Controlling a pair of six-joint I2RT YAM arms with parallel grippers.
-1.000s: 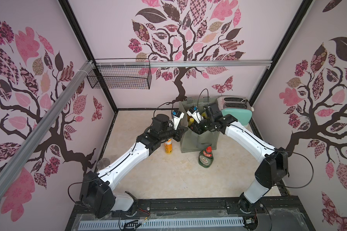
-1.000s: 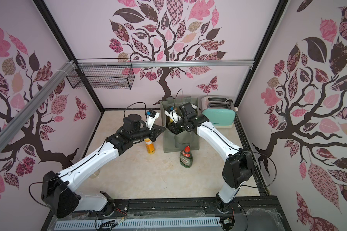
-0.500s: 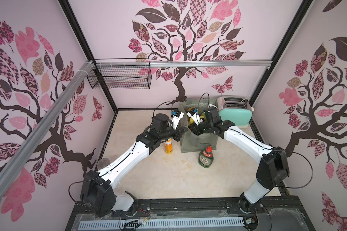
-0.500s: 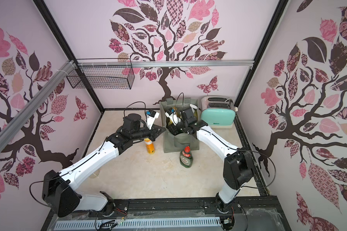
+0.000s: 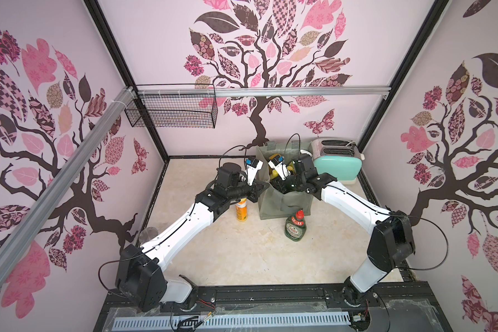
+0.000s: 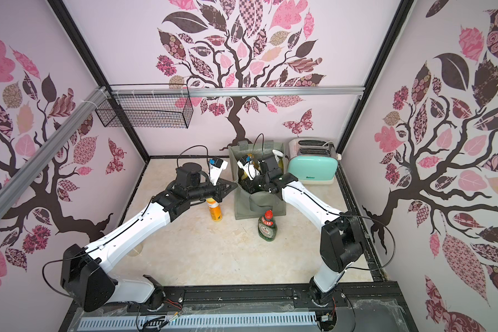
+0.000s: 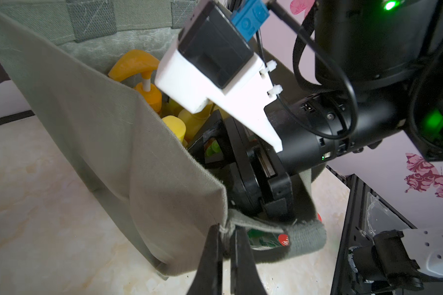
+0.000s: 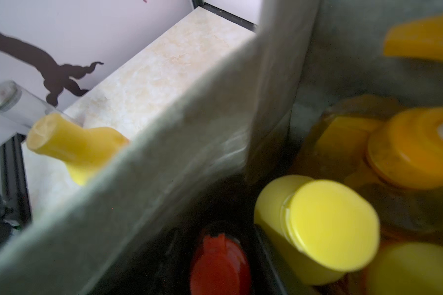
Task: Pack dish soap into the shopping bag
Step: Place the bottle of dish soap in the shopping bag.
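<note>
Toaster [image 5: 335, 169] right of shopping bag [image 5: 282, 201] — Fairy bottle [image 5: 295, 230] before it, small bottle [image 5: 241, 211] left.

The shopping bag [image 6: 243, 208] stands on the bench [image 6: 213, 253] beside a mint toaster [image 6: 312, 172]. The left tool [image 6: 233, 186] meets its left rim; the right tool [image 6: 249, 188] dips inside. An orange bottle [image 6: 215, 211] and a green Fairy bottle [image 6: 267, 230] stand outside it.

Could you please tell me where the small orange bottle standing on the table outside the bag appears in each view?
In a top view: the small orange bottle stands upright just outside the shopping bag.
In a top view: it is in the same spot, beside the bag.
Left wrist: not in it.
Right wrist: only its yellow cap shows beyond the bag's wall.
Shared landmark: the bag's grey-green wall.
</note>
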